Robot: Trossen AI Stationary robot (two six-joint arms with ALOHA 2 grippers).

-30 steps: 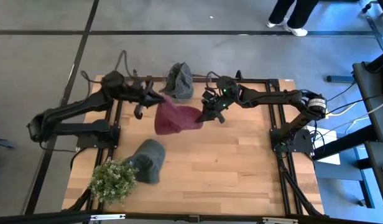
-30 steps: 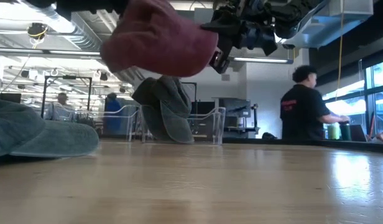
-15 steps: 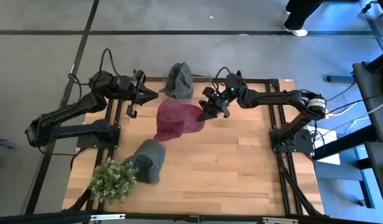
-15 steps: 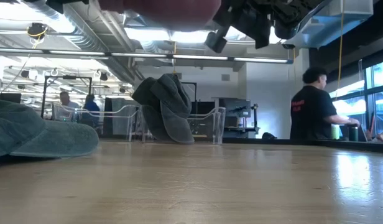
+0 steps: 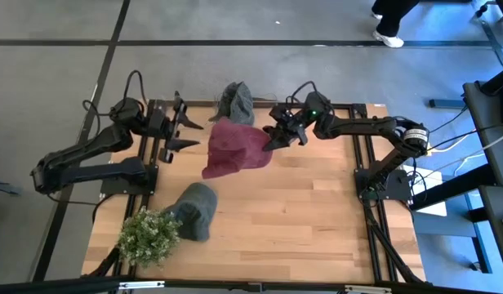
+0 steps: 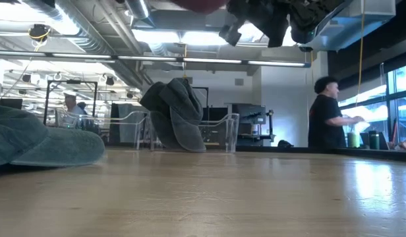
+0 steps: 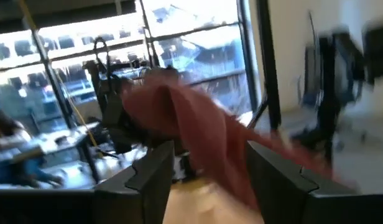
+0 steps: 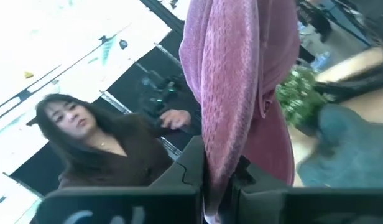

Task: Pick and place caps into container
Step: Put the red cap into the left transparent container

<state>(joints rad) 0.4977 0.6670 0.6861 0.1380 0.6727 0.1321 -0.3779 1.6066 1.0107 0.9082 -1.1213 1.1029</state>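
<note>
A maroon cap (image 5: 233, 147) hangs over the table's far middle, my right gripper (image 5: 276, 136) shut on its right end. My left gripper (image 5: 184, 129) stands open just left of the cap, apart from it; its wrist view shows the cap (image 7: 201, 127) beyond the spread fingers. A dark grey-green cap (image 6: 173, 112) is draped over the wall of the clear container (image 6: 232, 124) at the far edge. Another grey-green cap (image 5: 194, 211) lies flat on the wood near the front left. My right gripper pinches a gathered fold of the maroon cap (image 8: 217, 158) between its two fingers, at the cap's right end. The fingers come from the table's right, held about level. The cap is lifted clear of the table and trails leftward from the fingers, slack.
A bushy green plant (image 5: 145, 237) stands at the front left corner beside the lying cap. The wooden top (image 5: 317, 212) is bare on its right half. A person (image 6: 328, 112) in dark clothes stands in the room behind the table.
My left gripper has let go of the maroon cap's left end and drawn back toward the table's left edge. My right gripper has risen and gone a little toward the far edge, carrying the cap higher; the freed left end now hangs loose.
</note>
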